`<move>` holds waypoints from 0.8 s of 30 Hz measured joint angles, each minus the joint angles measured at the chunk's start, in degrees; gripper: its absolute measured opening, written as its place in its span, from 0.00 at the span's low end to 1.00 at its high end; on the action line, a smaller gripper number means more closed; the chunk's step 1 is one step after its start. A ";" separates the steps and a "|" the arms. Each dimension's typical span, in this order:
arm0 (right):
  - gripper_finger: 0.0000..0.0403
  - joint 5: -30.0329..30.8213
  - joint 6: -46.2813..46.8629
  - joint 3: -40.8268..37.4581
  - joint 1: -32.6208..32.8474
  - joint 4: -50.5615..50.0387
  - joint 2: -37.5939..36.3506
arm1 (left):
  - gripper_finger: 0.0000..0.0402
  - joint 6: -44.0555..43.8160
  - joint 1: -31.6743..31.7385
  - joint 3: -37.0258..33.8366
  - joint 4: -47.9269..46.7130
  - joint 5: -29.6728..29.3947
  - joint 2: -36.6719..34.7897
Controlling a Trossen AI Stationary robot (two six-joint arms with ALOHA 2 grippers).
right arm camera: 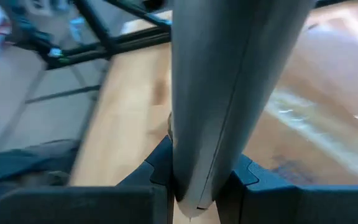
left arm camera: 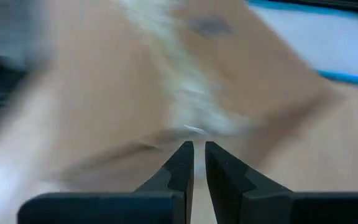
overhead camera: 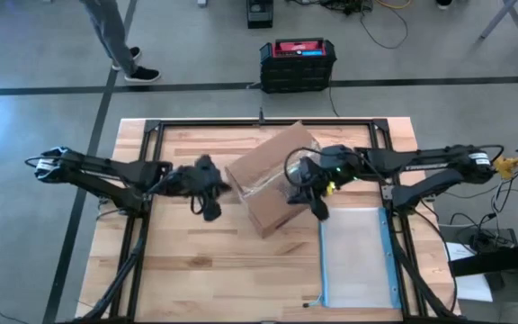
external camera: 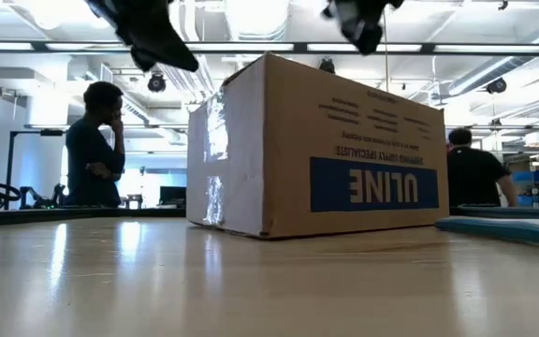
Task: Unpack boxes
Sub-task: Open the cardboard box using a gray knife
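Observation:
The brown cardboard box with a blue ULINE label stands on its base mid-table, turned askew, with clear tape over its top. My left gripper hovers just off the box's left side, above table height, fingers nearly together with nothing between them. My right gripper hangs over the box's right part, shut on a long grey tool. In the low view both grippers show above the box's top edge, the left and the right. My right gripper pinches the long grey tool near its lower end between its two fingers. The tool stands up across the fingers, rising back toward the wrist camera. It is lifted clear of the table; I cannot tell whether its far end touches the box.
A clear blue-edged zip pouch lies flat near the table's right front. A black crate with a red top sits on the floor beyond the far edge. A person stands at the far left. Bare wood lies left and in front of the box.

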 joint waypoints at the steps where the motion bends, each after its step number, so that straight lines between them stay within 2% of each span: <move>1: 0.12 0.13 1.55 0.00 0.87 -1.42 -0.82 | 0.06 0.81 0.92 0.50 -0.83 -3.31 -0.09; 3: 0.12 2.22 5.19 0.00 2.73 -5.50 -2.02 | 0.06 3.46 3.89 1.00 -1.22 -7.00 -0.20; 8: 0.12 13.01 15.85 0.00 7.16 -21.48 -3.36 | 0.06 9.64 15.91 0.88 -1.35 -6.23 1.01; 10: 0.12 17.37 20.11 0.00 8.17 -27.78 -3.44 | 0.06 11.40 21.36 0.78 -1.71 -3.20 2.74; 14: 0.12 26.30 24.02 -0.06 8.77 -36.75 -2.65 | 0.06 15.37 28.23 0.74 -0.22 8.16 6.95; 16: 0.12 30.54 24.47 -0.13 8.12 -38.47 -1.83 | 0.06 16.92 28.74 0.74 0.26 12.94 9.13; 18: 0.12 33.14 23.34 -0.15 6.95 -38.24 -0.91 | 0.06 17.59 28.13 0.69 0.01 15.30 10.69; 24: 0.12 37.90 13.61 -0.24 1.55 -31.88 2.00 | 0.06 17.41 22.99 0.41 -2.15 16.69 11.98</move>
